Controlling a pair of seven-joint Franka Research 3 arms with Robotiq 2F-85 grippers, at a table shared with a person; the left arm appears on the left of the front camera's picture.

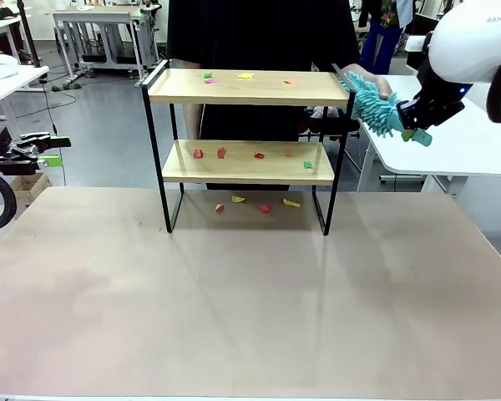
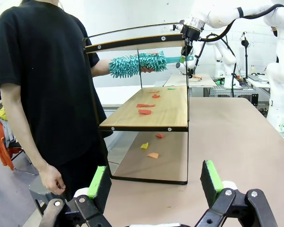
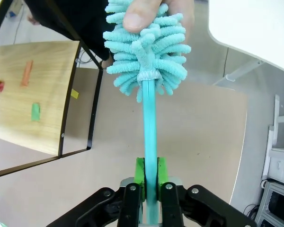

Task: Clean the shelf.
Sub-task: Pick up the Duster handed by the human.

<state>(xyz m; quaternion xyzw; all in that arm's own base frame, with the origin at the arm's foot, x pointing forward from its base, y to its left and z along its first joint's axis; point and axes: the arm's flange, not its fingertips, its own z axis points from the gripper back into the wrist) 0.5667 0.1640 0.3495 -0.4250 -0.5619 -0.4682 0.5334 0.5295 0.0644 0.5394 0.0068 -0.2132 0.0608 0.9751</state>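
Nearest, a broad stretch of bare tan table (image 1: 250, 317) – open room right across the front, up to the shelf's feet. At the far left, off the table's edge, the left gripper (image 2: 154, 182) held low and level, aimed sideways toward the shelf's left end, green-padded fingers (image 2: 97, 182) wide apart, nothing between them. At the back of the table, the shelf (image 1: 246, 87): upright on its thin black frame, two light wooden boards one over the other, raised rails at both ends, well clear of the table's left and right edges. Small scraps (image 1: 258, 155) in red, orange, green, yellow and pink strewn over both boards and on the table beneath the lower one. Up by the right end of the top board, the right arm reaching in from the right, wrist tipped down and leftward – right gripper (image 3: 151, 166) with fingers clamped on the thin teal handle of a duster (image 3: 146, 52). Fluffy teal head pointing at the top board's right rail, just beside it and outside the frame, with a white side table (image 1: 476, 142) behind. Pinched around that head from the far side, the person's hand (image 3: 154, 12), thumb on top. Farthest, the person (image 2: 42, 85) in a black top, standing close behind the shelf, other arm hanging down.
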